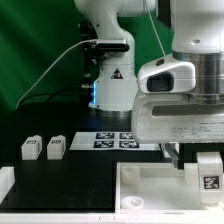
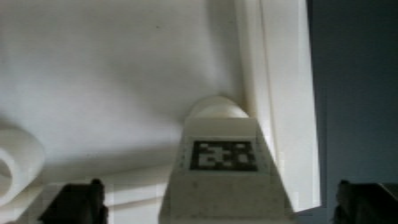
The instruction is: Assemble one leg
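Note:
A leg (image 2: pixel 222 155), a small white block with a black-and-white tag, stands upright on the large white panel (image 2: pixel 125 90) near its edge. My gripper (image 2: pixel 221 204) is open. Its dark fingers (image 2: pixel 75 203) stand one on each side of the leg, with a gap on each side. In the exterior view the same leg (image 1: pixel 209 172) is at the panel's (image 1: pixel 150 190) right end, under my gripper (image 1: pixel 198 160). Two more legs (image 1: pixel 31 148) (image 1: pixel 56 147) lie on the black table at the exterior view's left.
The marker board (image 1: pixel 115 139) lies behind the panel, in front of the arm's base (image 1: pixel 110 80). A round socket (image 2: pixel 15 160) shows on the panel beside the leg. A white part (image 1: pixel 5 185) sits at the exterior view's far left edge.

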You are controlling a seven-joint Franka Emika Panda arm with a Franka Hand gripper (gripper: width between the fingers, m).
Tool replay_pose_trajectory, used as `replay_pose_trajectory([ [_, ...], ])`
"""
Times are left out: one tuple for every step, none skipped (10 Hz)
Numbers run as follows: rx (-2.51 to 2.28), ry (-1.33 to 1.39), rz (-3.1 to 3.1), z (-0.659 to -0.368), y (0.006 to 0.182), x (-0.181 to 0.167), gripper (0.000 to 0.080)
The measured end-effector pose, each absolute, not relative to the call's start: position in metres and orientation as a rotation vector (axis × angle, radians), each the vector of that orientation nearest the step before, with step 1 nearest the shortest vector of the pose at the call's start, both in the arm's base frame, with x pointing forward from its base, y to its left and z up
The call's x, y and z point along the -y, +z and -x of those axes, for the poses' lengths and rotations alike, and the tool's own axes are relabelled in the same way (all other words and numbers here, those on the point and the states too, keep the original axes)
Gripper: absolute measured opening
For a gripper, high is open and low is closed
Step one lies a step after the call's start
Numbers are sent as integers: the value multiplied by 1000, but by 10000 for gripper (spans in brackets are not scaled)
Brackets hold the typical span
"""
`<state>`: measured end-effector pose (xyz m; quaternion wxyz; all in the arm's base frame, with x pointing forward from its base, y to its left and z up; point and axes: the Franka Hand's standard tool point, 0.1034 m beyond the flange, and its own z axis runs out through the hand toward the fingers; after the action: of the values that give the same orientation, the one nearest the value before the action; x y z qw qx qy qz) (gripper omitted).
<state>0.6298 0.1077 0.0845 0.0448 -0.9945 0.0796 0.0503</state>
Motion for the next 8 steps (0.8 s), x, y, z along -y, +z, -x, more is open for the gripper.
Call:
replay_pose_trajectory([
  [-248, 153, 3038, -630, 84, -107, 559],
  [-322, 157, 3034, -630, 84, -107, 424],
  [-356, 158, 3031, -630, 84, -107, 424],
  [-457, 162, 3020, -630, 85, -107, 291],
  [-657, 170, 2989, -630, 85, -107, 291],
  [-802, 176, 2959, -630, 84, -107, 291],
  [-944, 170, 2919, -631, 84, -108, 291],
  [-1203, 112, 2811, -632, 83, -109, 291],
])
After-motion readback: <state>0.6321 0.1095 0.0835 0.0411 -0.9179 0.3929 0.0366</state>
